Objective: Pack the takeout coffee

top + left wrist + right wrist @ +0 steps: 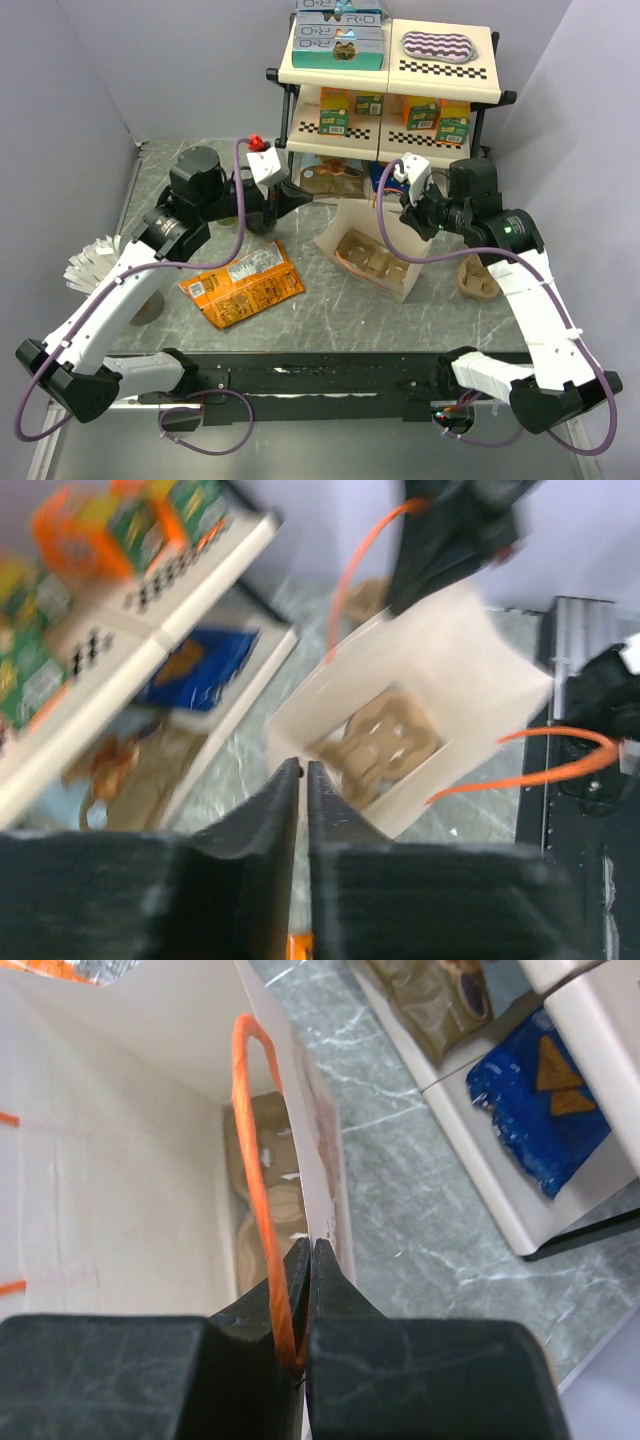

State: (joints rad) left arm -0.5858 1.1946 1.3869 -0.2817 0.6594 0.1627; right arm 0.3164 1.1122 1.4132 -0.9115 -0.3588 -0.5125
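My left gripper (303, 772) is pinched shut on nothing, near the paper bag (398, 285). My right gripper (310, 1252) clamps the bag's rim and orange handle (250, 1110). I can't spot the coffee cup in any view. I'd expect it to be light and crushable, so I'd grip its body gently, below the lid.

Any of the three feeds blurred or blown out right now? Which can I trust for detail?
Top external: sharp and evenly lit, only soft shadows on the table, no glare. Left wrist: heavily motion-blurred, with the shelf and paper bag smeared and the left gripper soft too. Right wrist: crisp on the orange handle and the blue chip bag.
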